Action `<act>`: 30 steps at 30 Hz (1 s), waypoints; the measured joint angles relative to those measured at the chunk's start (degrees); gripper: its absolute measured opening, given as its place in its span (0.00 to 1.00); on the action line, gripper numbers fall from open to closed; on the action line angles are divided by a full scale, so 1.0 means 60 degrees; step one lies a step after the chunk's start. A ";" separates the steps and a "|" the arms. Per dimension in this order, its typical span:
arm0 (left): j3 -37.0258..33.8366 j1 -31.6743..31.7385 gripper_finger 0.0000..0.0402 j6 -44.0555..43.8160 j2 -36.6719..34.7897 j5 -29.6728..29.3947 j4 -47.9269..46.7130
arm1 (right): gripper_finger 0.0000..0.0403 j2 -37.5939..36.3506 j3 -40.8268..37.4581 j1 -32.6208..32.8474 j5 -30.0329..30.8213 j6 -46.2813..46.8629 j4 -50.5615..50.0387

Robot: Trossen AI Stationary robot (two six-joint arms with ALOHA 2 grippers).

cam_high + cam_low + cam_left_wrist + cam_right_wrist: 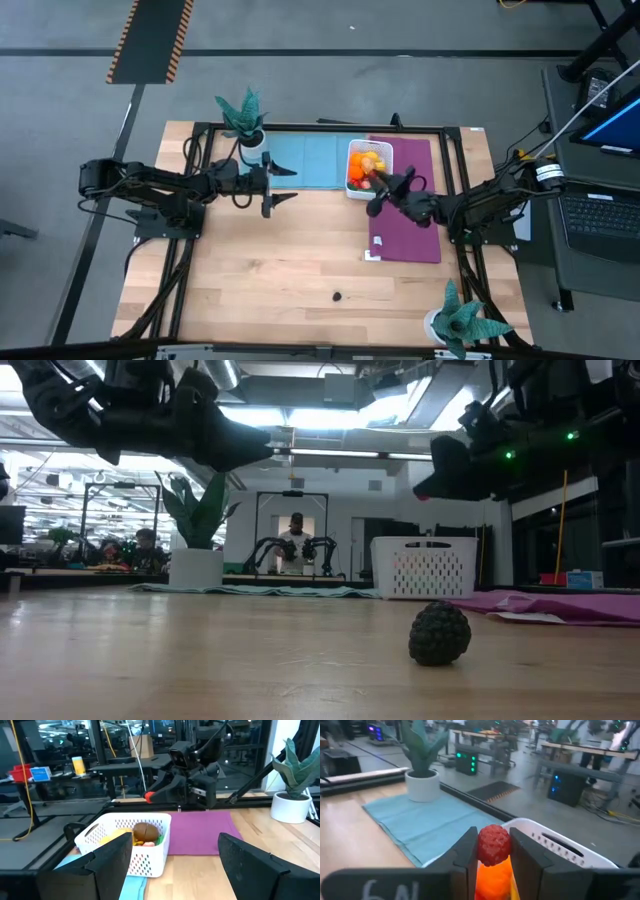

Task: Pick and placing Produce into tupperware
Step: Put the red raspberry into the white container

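The white tupperware (356, 187) stands at the table's far middle, between a blue mat and a purple mat, with orange, yellow and brown produce (145, 831) inside. My right gripper (493, 854) hovers over its near right corner, shut on a red bumpy berry (494, 844); the left wrist view also shows this berry (148, 796). A dark bumpy piece (440, 632) rests alone on the bare wood near the table's front (338, 296). My left gripper (175, 862) is open and holds nothing; it hangs above the table left of the tupperware (145, 862). My right gripper pinches the red berry by its two sides (481, 846) between its two fingers. The berry is lifted clear above the tupperware's orange piece (492, 875). The fingers reach over the container from the table's right side.
A blue mat (300, 160) lies left of the tupperware and a purple mat (405, 215) right of it. Teal potted plants stand at the far left (245, 118) and near right (460, 320). Bare wood (280, 260) fills the table's near half. A person (296, 542) shows in the room beyond.
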 joint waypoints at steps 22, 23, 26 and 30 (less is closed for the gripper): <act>0.0000 0.0000 0.71 -0.0014 0.0004 0.0000 -0.0445 | 0.23 0.0002 0.0597 -0.2206 -0.3339 0.1389 -0.2348; 0.0000 0.0000 0.71 -0.0006 0.0004 0.0000 -0.0551 | 0.23 0.0002 0.0800 -0.2298 -0.3566 0.1389 -0.2817; 0.0000 0.0000 0.71 0.0036 0.0004 0.0000 -0.0886 | 0.23 0.0002 0.1482 -0.2497 -0.3944 0.1192 -0.4145; 0.0000 0.0000 0.71 0.0033 0.0005 0.0000 -0.1172 | 0.23 0.0002 0.2543 -0.2759 -0.4880 0.1018 -0.6212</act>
